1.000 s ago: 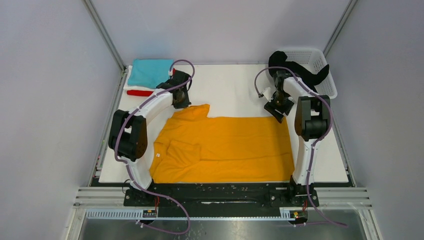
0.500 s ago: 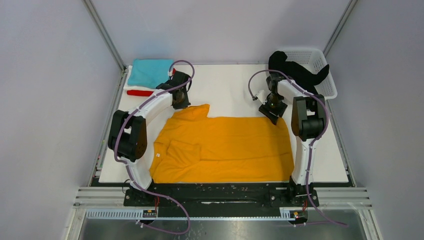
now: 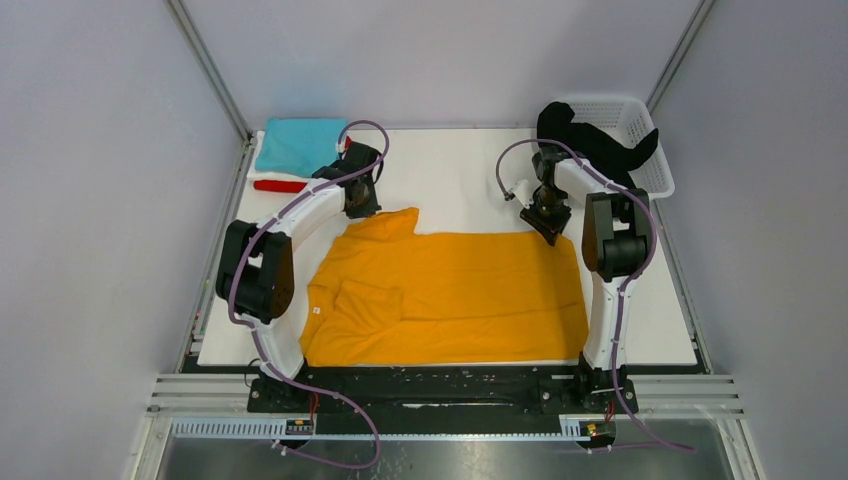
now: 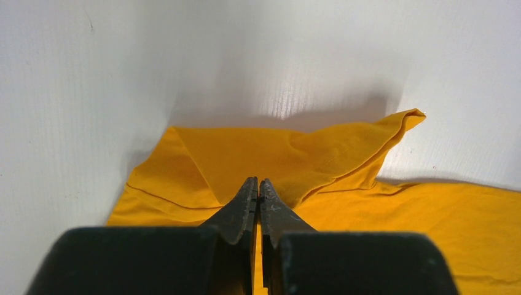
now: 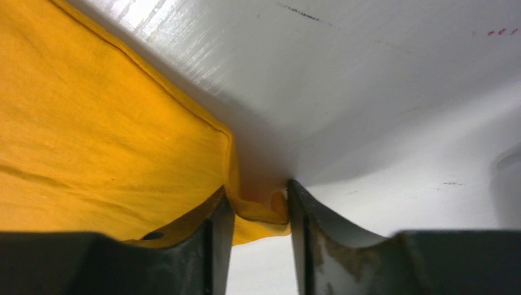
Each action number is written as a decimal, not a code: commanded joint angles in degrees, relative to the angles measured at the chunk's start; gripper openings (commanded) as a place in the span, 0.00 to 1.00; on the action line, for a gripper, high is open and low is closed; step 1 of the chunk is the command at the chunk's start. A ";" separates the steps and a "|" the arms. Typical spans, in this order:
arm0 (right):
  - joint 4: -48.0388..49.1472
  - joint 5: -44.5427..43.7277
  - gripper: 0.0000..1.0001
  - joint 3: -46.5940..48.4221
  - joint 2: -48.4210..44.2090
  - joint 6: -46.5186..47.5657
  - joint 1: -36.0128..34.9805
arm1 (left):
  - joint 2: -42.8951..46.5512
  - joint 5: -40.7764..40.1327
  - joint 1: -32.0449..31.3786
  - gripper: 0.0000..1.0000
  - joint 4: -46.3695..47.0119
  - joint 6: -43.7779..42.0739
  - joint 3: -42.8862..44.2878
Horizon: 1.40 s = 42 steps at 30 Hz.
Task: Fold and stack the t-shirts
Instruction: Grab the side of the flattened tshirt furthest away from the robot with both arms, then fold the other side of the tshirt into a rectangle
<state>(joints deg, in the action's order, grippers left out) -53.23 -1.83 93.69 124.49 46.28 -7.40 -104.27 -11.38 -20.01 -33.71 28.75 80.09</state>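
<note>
A mustard-orange t-shirt [image 3: 450,290] lies spread flat across the table. My left gripper [image 3: 362,208] is at its far left corner, shut on a pinch of the orange cloth [image 4: 289,153], which tents up to the fingertips [image 4: 258,181]. My right gripper [image 3: 550,228] is down at the shirt's far right corner. Its jaws stand a little apart, with the hemmed corner [image 5: 264,212] bunched between them and touching both fingers [image 5: 258,190]. A folded teal t-shirt [image 3: 298,143] lies on a white one [image 3: 278,186] at the far left. A black t-shirt [image 3: 600,145] hangs out of the basket.
The white lattice basket [image 3: 640,115] stands at the far right corner of the table. The folded pile sits at the far left corner, by the metal frame post. White table surface [image 3: 460,175] shows beyond the orange shirt, between the two grippers.
My right gripper has shifted left and farther onto the orange shirt's far right corner, and its jaws have narrowed around that corner. The left gripper and the shirt have stayed as they were.
</note>
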 commanded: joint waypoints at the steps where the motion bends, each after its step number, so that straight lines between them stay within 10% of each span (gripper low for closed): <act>1: 1.58 1.31 0.31 1.80 0.67 0.83 -0.16 | 3.51 -0.55 0.10 0.00 1.59 -0.08 0.12; 22: 17.58 -6.13 0.13 -19.46 -18.72 0.50 -4.45 | 23.60 -2.30 -4.95 0.00 2.91 5.36 -17.84; 42: 20.42 -22.59 0.08 -37.16 -36.58 -5.57 -13.78 | 54.91 -7.44 -12.69 0.00 -14.64 21.86 -31.91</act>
<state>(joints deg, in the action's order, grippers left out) -33.41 -18.57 57.78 91.70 43.03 -19.86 -53.43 -17.04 -31.11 -44.62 46.44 49.52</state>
